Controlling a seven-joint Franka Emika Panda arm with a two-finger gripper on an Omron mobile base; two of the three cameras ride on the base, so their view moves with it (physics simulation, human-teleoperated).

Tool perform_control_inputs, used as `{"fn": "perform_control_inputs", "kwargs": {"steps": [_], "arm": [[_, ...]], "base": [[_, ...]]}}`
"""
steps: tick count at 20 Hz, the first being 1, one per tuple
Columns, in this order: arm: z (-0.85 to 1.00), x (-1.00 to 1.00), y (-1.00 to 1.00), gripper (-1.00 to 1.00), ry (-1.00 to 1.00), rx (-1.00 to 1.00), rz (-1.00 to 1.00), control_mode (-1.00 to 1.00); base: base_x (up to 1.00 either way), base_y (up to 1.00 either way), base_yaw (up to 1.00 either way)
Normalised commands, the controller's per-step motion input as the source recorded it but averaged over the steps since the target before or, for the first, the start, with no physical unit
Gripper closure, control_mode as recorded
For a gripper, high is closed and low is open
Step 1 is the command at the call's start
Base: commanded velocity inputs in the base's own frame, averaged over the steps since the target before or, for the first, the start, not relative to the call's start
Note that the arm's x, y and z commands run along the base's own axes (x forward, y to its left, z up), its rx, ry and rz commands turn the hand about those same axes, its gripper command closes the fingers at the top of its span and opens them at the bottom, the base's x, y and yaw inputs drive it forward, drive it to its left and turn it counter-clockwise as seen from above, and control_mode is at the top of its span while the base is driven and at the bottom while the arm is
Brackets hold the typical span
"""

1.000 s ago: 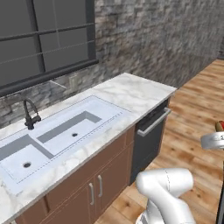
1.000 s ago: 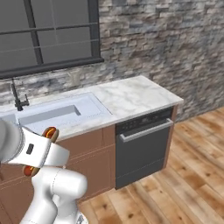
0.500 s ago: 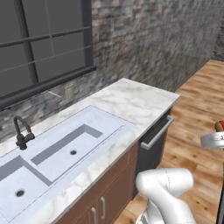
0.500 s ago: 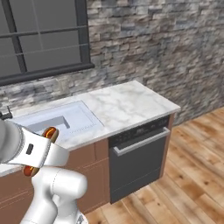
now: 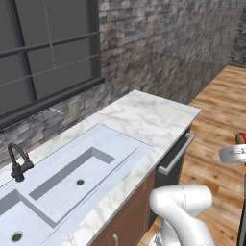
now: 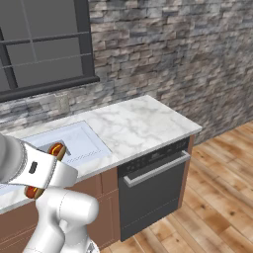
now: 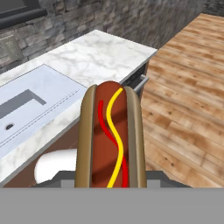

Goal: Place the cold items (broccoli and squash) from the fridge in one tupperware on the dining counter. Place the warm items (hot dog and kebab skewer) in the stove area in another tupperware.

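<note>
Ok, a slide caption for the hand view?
Brown-bunned hot dog with red and yellow sauce stripes, held upright above the white marble counter and wooden floor.

Kitchen, marble counter [image 5: 144, 120], double sink [image 5: 72, 173], dishwasher [image 6: 153, 188], stone wall [image 6: 173, 49]

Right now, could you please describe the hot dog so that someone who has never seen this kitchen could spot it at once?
Find the marble counter with the white sink. In front of it, upright in the gripper, is the hot dog: a brown sausage in a tan bun, marked by wavy red and yellow stripes.
</note>
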Motion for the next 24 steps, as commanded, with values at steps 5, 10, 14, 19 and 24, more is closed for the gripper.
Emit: {"fn": "perform_control_inputs", "kwargs": {"steps": [5,10,14,19,24], "arm": [[0.00,0.00,0.00,1.00,0.00,0.00,0.00,1.00],[0.00,0.00,0.00,1.00,0.00,0.00,0.00,1.00],[0.00,0.00,0.00,1.00,0.00,0.00,0.00,1.00],[0.00,0.00,0.00,1.00,0.00,0.00,0.00,1.00],[0.00,0.00,0.00,1.00,0.00,0.00,0.00,1.00]], "base": [[0.60,0.00,-0.05],[0.55,0.00,-0.02],[0.55,0.00,-0.01],[0.55,0.00,-0.02],[0.54,0.00,-0.01]]}}
